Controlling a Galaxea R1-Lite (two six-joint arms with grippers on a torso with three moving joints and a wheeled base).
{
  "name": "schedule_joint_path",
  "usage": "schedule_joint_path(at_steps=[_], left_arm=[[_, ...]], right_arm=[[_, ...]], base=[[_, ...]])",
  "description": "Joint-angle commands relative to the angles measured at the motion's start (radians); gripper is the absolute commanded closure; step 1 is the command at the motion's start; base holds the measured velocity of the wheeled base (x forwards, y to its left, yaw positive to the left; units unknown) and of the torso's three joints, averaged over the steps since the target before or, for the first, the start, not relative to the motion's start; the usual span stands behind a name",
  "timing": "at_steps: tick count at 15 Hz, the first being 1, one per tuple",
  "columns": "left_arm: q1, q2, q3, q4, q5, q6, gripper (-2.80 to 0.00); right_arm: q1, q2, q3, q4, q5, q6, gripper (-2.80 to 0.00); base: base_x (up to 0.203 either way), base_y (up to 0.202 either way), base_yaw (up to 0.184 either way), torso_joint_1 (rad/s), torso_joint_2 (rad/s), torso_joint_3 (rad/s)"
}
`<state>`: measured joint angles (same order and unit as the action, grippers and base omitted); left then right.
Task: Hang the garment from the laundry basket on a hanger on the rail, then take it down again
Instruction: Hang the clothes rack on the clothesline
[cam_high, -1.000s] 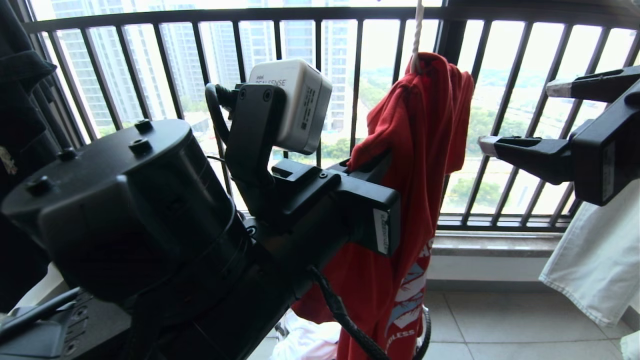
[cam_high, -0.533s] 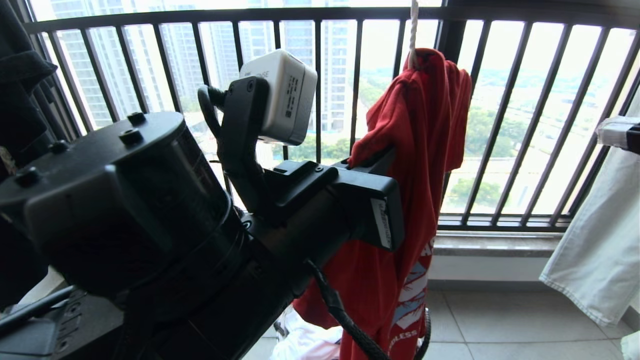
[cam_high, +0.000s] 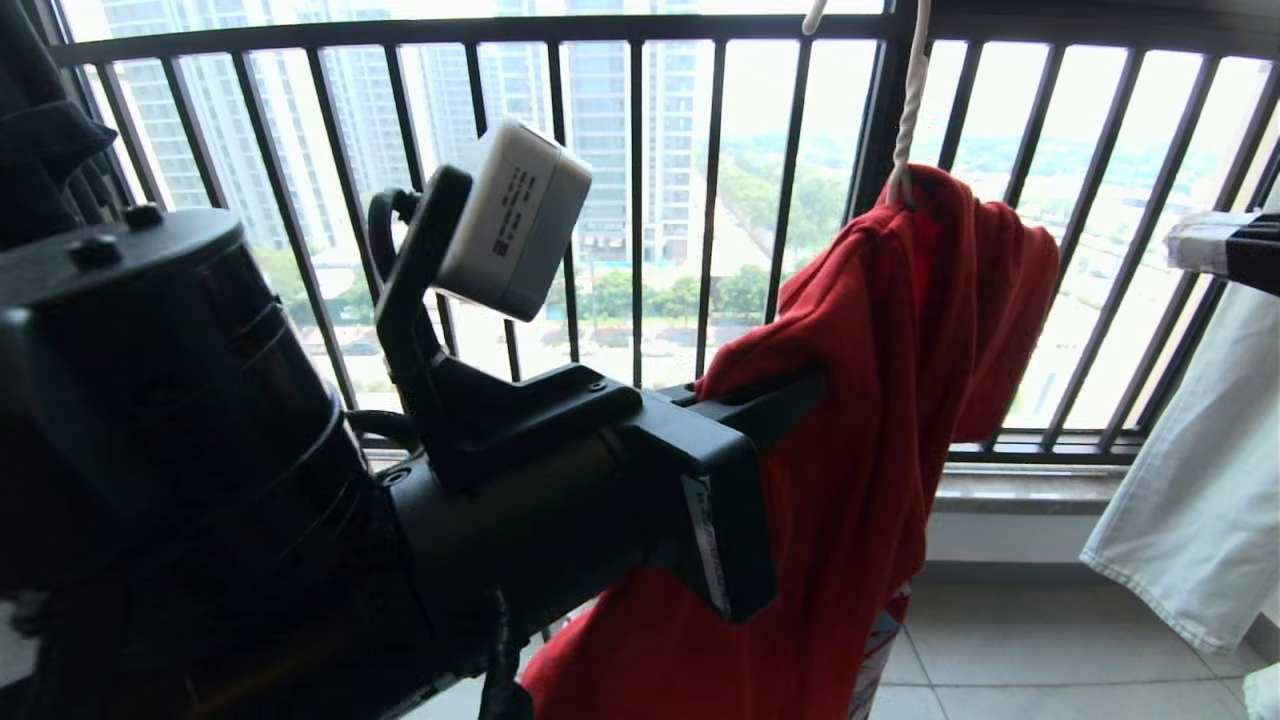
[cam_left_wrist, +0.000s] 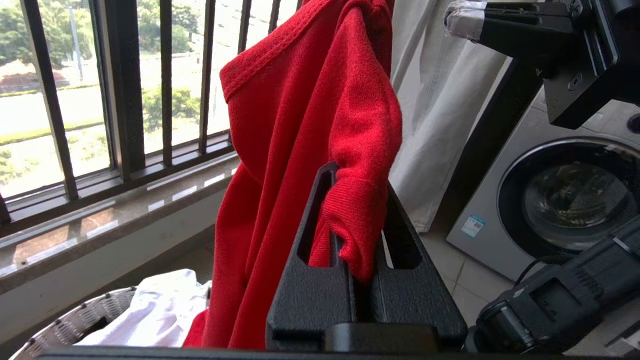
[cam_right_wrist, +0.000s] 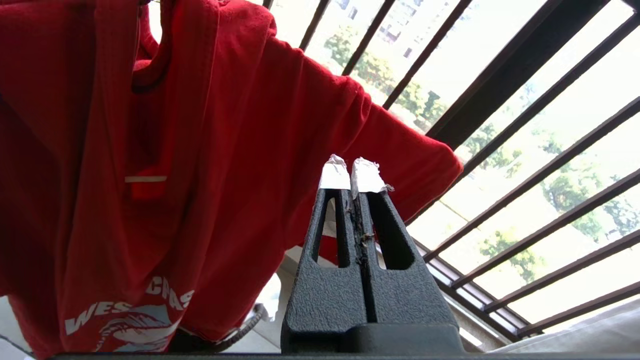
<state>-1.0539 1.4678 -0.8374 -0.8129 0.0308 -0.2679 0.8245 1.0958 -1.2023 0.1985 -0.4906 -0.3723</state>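
The red garment (cam_high: 900, 380) hangs bunched on the off-white hanger, whose twisted neck (cam_high: 908, 100) rises out of the top of the picture. My left gripper (cam_high: 790, 390) is shut on a fold of the garment's ribbed hem (cam_left_wrist: 350, 210). My right gripper (cam_right_wrist: 350, 172) is shut on nothing, its white-taped tips just short of a red sleeve (cam_right_wrist: 410, 150); in the head view it sits at the right edge (cam_high: 1200, 245). The laundry basket (cam_left_wrist: 60, 320) stands below by the window sill, holding a white cloth (cam_left_wrist: 150, 315). The rail is out of view.
The dark barred window railing (cam_high: 640, 200) runs behind everything. A white cloth (cam_high: 1190, 500) hangs at the right and a black garment (cam_high: 50, 130) at the left. A washing machine (cam_left_wrist: 565, 200) stands on the tiled floor to the right.
My right gripper has shut and pulled back to the right edge. The left gripper, still holding the garment, has swung it and the hanger's neck to the right and lower.
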Motion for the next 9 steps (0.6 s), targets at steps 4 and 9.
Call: schedule_joint_path(at_steps=[4, 9], left_arm=[[0.105, -0.108, -0.001, 0.128, -0.203, -0.049, 0.00], [0.161, -0.136, 0.009, 0.158, -0.316, -0.070, 0.00]], right_arm=[[0.004, 0.010, -0.010, 0.075, 0.006, -0.010, 0.00], [0.007, -0.019, -0.035, 0.184, 0.134, -0.025, -2.80]], base=[[0.000, 0.000, 0.000, 0.000, 0.00, 0.000], [0.000, 0.000, 0.000, 0.000, 0.00, 0.000]])
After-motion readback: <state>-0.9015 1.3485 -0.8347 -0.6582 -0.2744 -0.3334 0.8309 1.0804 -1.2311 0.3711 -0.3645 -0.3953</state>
